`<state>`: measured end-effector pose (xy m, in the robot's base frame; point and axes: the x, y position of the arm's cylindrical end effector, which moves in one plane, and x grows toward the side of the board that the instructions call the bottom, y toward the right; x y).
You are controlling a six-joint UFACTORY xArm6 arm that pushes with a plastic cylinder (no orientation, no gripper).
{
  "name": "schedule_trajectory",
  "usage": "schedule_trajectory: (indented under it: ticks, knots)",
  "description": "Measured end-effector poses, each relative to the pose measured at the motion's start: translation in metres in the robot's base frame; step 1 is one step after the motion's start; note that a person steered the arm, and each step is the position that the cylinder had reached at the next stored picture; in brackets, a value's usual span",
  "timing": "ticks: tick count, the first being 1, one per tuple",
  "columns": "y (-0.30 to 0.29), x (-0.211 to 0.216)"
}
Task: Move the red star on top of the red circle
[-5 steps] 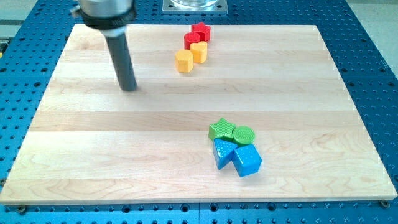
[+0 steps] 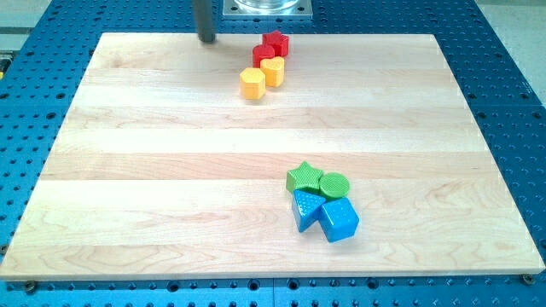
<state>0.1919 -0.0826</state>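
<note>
The red star [image 2: 276,41] lies near the board's top edge, touching the red circle [image 2: 263,55] just below and left of it. My tip [image 2: 206,39] is at the board's top edge, to the left of both red blocks and apart from them. Only the lower part of the rod shows.
Two yellow blocks [image 2: 272,70] [image 2: 252,83] lie right below the red circle, touching in a diagonal row. A green star [image 2: 304,179], a green circle [image 2: 334,185] and two blue blocks [image 2: 305,209] [image 2: 339,220] cluster at the lower right of the wooden board [image 2: 128,196].
My tip has moved up and to the right, from the board's upper left area to its top edge. No block has moved.
</note>
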Motion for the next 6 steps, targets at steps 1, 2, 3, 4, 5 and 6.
schedule_trajectory:
  ticks: [1,2,3,4,5,6]
  knots:
    - [0.025,0.0]
    - [0.066,0.005]
    - [0.076,0.012]
    - [0.113,0.012]
    - [0.128,0.002]
    - [0.151,0.008]
